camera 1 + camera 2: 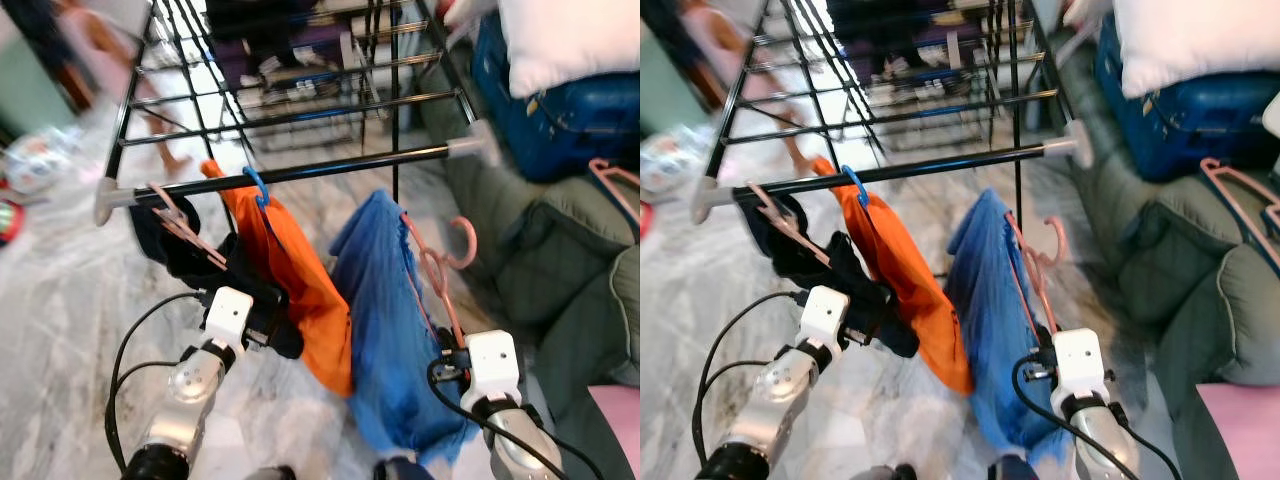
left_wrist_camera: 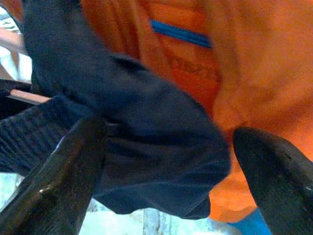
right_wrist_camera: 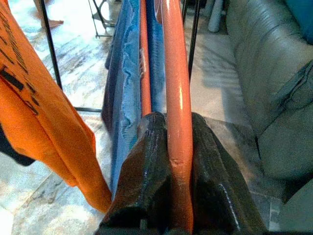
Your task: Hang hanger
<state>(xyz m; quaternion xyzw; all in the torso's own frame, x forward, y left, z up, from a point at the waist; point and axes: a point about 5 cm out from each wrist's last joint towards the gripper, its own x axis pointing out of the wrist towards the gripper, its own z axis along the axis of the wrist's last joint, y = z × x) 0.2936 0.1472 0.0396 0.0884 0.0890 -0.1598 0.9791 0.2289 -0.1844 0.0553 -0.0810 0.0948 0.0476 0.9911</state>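
Observation:
A pink hanger [image 3: 178,98] carrying a blue garment [image 1: 385,320] is clamped upright in my right gripper [image 3: 178,142], which is shut on its bar. Its hook [image 1: 462,245] hangs free below the drying rack's black front rail [image 1: 300,172], right of centre. An orange garment [image 1: 300,280] hangs from that rail on a blue hanger hook [image 1: 257,185]. Left of it a dark navy garment [image 1: 190,255] hangs on another pink hanger [image 1: 180,222]. My left gripper [image 2: 171,161] is open, its fingers [image 2: 63,181] spread around a fold of the navy cloth.
A grey-green sofa [image 1: 560,270] stands close on the right with a blue bag [image 1: 560,110], a white pillow [image 1: 570,35] and a spare pink hanger [image 1: 615,185] on it. A person's legs [image 1: 150,110] are blurred behind the rack. The floor is marble [image 1: 60,300].

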